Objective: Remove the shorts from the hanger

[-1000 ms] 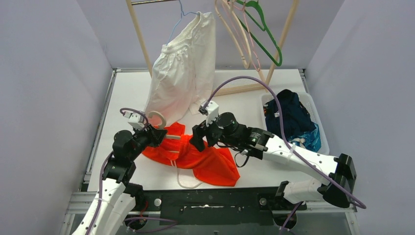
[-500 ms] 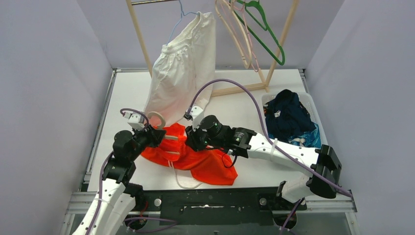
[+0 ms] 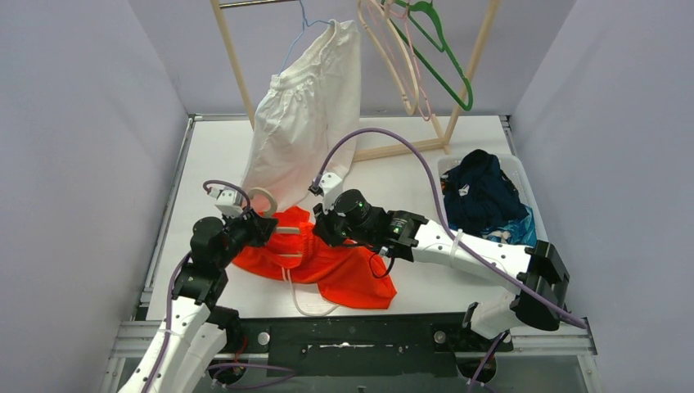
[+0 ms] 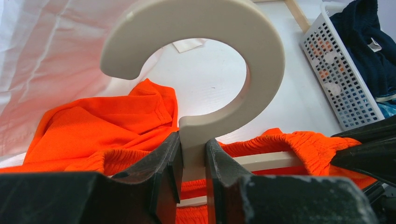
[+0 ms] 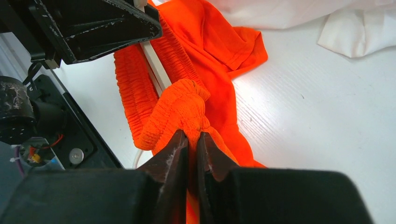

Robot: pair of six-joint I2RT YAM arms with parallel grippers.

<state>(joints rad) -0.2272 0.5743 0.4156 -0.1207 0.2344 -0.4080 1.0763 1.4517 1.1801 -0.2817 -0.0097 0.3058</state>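
My right gripper (image 5: 191, 140) is pinched on a bunched fold of the orange shorts (image 5: 217, 44), which lie spread just beyond its tips. My left gripper (image 4: 191, 156) clamps the hanger (image 4: 261, 65) by its neck, hook rising above it.

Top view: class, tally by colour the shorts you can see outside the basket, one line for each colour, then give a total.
white shorts: 1
orange shorts: 1
Total: 2

We see a robotics lab cell: plain lavender walls (image 3: 74, 164) around a white table (image 3: 393, 176), a wooden rack (image 3: 233, 61) at the table's far edge.
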